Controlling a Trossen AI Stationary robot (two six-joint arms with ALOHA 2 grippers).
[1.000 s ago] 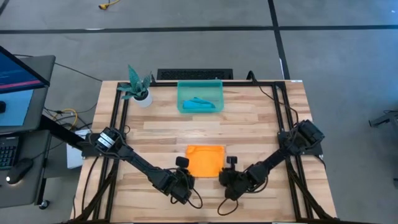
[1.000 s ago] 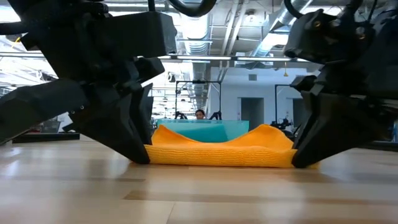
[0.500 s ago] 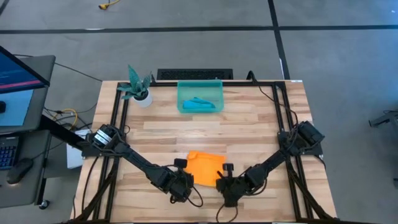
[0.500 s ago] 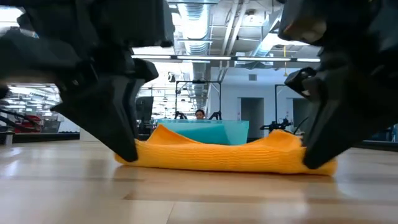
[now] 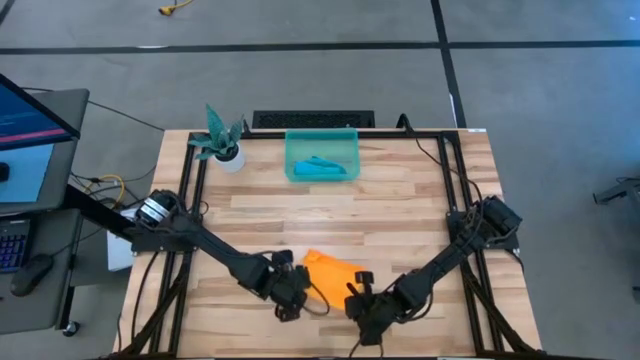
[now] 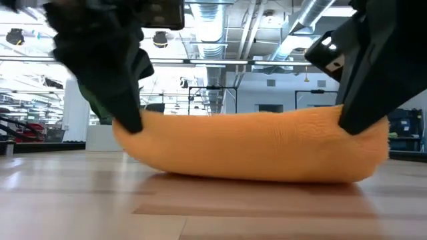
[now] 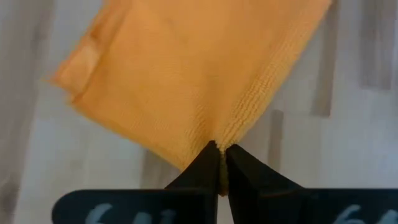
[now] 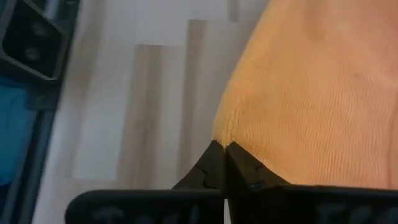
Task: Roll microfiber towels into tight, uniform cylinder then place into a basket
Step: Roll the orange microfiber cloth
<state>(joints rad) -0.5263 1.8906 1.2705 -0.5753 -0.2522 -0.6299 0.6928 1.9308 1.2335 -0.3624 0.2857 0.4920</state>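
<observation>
Orange towel (image 6: 250,143) sags, soft and light — your left gripper (image 7: 221,149) and right gripper (image 8: 221,147) each pinch a corner; keep holding at its edge.

You see the towel (image 5: 330,270) at the table's (image 5: 400,215) lower centre, between the left gripper (image 5: 297,291) and right gripper (image 5: 357,299). The basket (image 5: 321,142) sits at upper centre, another towel (image 5: 322,166) inside, a potted plant (image 5: 220,140) to its left.

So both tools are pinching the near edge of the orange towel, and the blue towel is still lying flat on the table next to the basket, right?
Not quite. Both the left tool and right tool do pinch the orange towel, but the high view shows the blue towel already inside the basket, not beside it.
</observation>
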